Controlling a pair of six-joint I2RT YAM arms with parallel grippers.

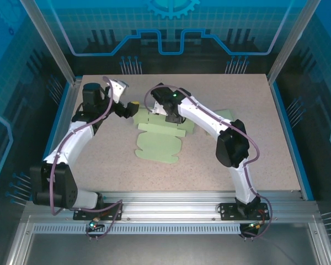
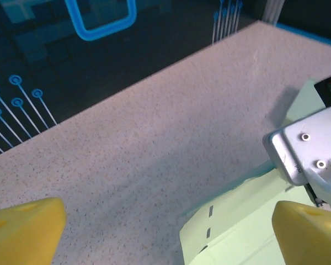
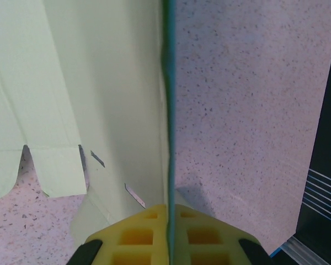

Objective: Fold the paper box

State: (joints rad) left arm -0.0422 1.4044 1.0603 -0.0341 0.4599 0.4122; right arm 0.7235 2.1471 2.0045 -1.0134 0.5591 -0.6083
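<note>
The paper box [image 1: 159,144] is a pale green die-cut sheet lying mostly flat in the middle of the table. My right gripper [image 1: 169,117] is shut on one of its panels at the far side. In the right wrist view the yellow pads [image 3: 138,234] pinch that panel's thin edge, so the panel [image 3: 110,94] stands upright. My left gripper [image 1: 130,107] hangs open just left of the box's far-left corner. In the left wrist view its yellow fingertips [image 2: 25,229] are spread wide, with nothing between them but a corner flap of the box [image 2: 237,221] below.
The speckled tabletop [image 1: 265,138] has free room to the right, left and front of the sheet. The right arm's grey wrist body [image 2: 309,154] sits close to my left gripper. Blue rails [image 1: 289,132] and dark cage walls border the table.
</note>
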